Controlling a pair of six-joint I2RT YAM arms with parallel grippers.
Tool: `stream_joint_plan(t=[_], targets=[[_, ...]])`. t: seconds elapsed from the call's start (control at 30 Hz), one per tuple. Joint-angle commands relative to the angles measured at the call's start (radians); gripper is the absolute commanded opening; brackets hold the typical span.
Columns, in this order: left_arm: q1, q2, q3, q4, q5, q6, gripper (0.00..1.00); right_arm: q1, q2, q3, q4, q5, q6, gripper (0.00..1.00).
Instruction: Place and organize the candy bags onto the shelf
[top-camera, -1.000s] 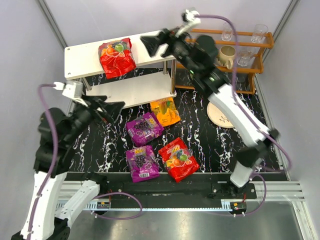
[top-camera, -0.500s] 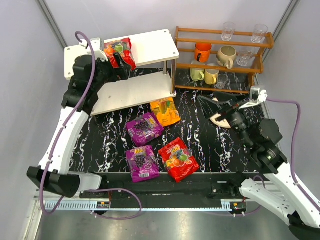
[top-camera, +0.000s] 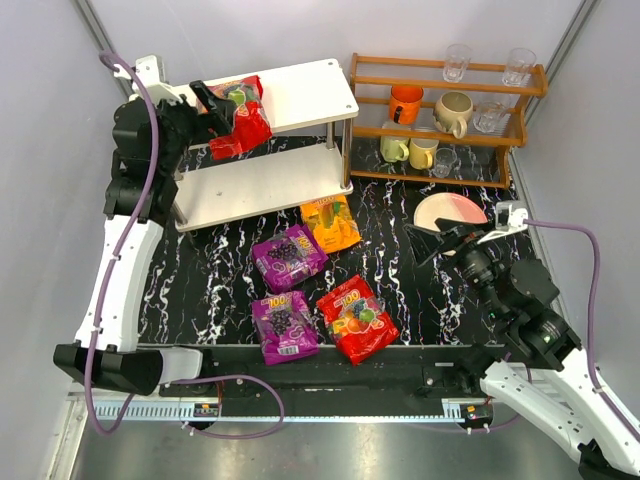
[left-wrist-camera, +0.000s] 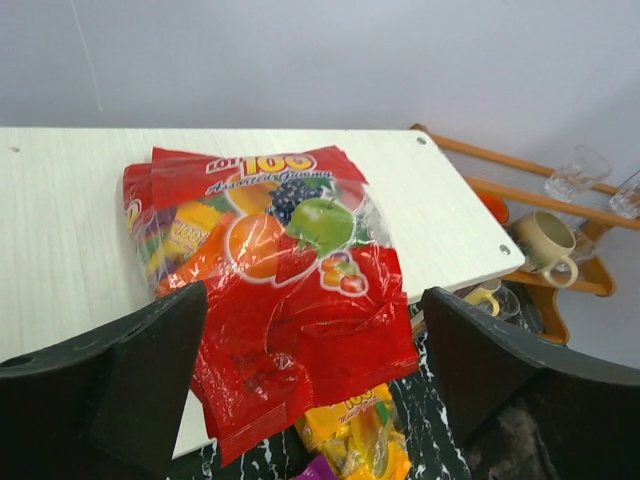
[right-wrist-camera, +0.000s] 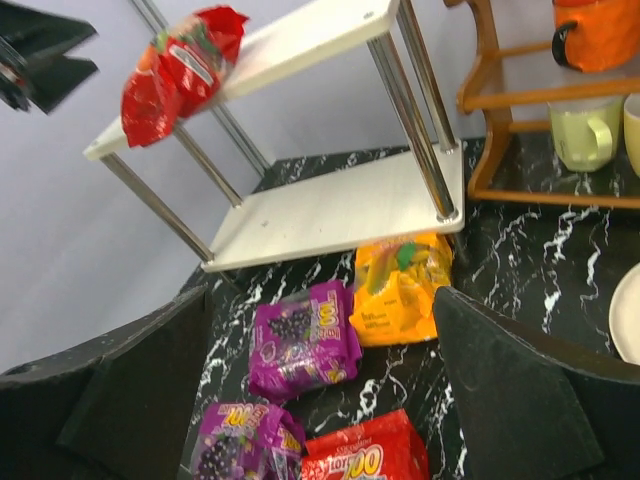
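One red candy bag lies on the top board of the white shelf, its lower end hanging over the front edge. My left gripper hovers at that end, open, its fingers either side of the red bag without touching it. On the table lie an orange-yellow bag, two purple bags and a second red bag. My right gripper hangs open and empty above the table's right side. In the right wrist view it looks across the table towards the bags and the shelf.
A brown wooden rack with mugs and glasses stands at the back right, beside the shelf. A pale plate lies on the table in front of it, just behind my right gripper. The shelf's lower board holds nothing.
My right arm has drawn back from the shelf top to the table's right side. My left arm has moved over from the left to the red bag on the shelf.
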Motion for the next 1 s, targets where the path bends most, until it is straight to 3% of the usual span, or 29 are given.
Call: stream_joint_plan(t=[0.0, 0.23, 0.6, 0.7, 0.73, 0.93, 0.97], targets=[[0.023, 0.024, 0.058, 0.056, 0.010, -0.015, 0.90, -0.001, -0.007, -0.009, -0.024, 0.018, 0.024, 1.00], [0.055, 0.079, 0.006, 0.098, -0.029, -0.008, 0.89, -0.001, -0.045, -0.028, -0.039, 0.013, 0.057, 1.00], [0.094, 0.147, -0.002, 0.089, 0.025, -0.014, 0.88, 0.000, -0.085, -0.029, -0.095, 0.021, 0.083, 1.00], [0.105, 0.162, -0.007, 0.095, 0.060, -0.022, 0.74, -0.001, -0.090, -0.029, -0.110, 0.019, 0.087, 1.00], [0.109, 0.170, -0.008, 0.098, 0.080, -0.025, 0.60, -0.001, -0.090, -0.028, -0.113, 0.024, 0.090, 1.00], [0.155, 0.182, 0.053, 0.098, 0.152, -0.063, 0.26, -0.001, -0.087, -0.005, -0.127, 0.033, 0.097, 1.00], [0.158, 0.185, 0.073, 0.092, 0.154, -0.063, 0.14, 0.000, -0.082, -0.002, -0.135, 0.029, 0.095, 1.00]])
